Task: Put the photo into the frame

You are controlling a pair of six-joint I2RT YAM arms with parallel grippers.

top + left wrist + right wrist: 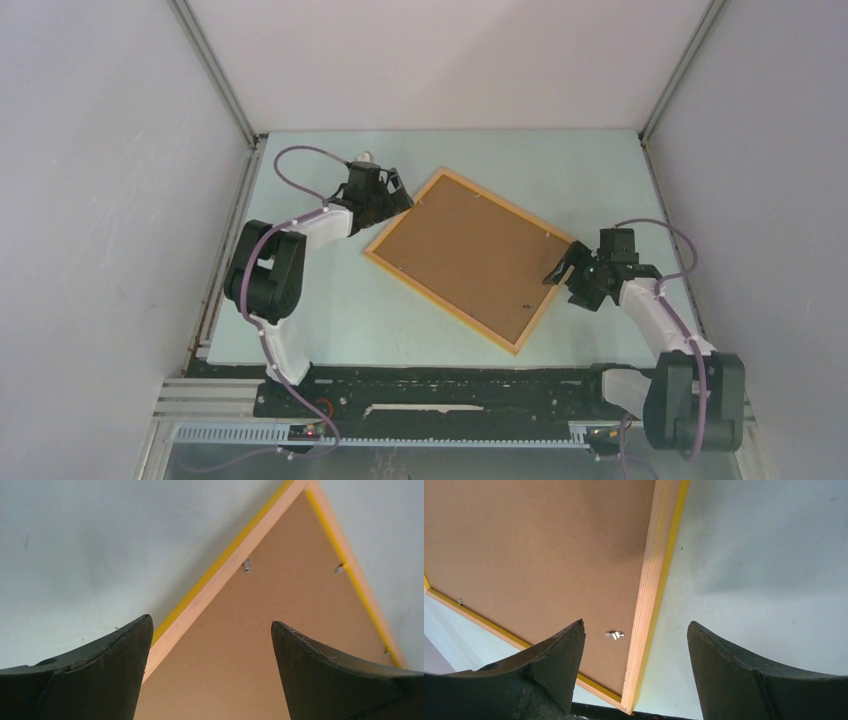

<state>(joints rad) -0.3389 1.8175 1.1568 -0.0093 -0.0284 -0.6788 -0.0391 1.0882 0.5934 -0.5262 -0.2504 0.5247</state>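
Observation:
The frame (506,205) lies face down and skewed in the middle of the pale table, its yellow-orange wooden rim around a brown backing board (470,258). The photo is hidden. My left gripper (400,195) stands open at the frame's upper left edge. In the left wrist view the gripper (211,622) hovers over the board (280,605), with the rim (220,575) running past its left finger. My right gripper (562,268) stands open at the frame's right corner. In the right wrist view the gripper (636,625) straddles the rim (656,555), touching nothing.
Small metal tabs (614,635) sit along the board's edges. Grey enclosure walls (120,200) close in the table at the left, right and back. A black rail (450,385) with the arm bases runs along the near edge.

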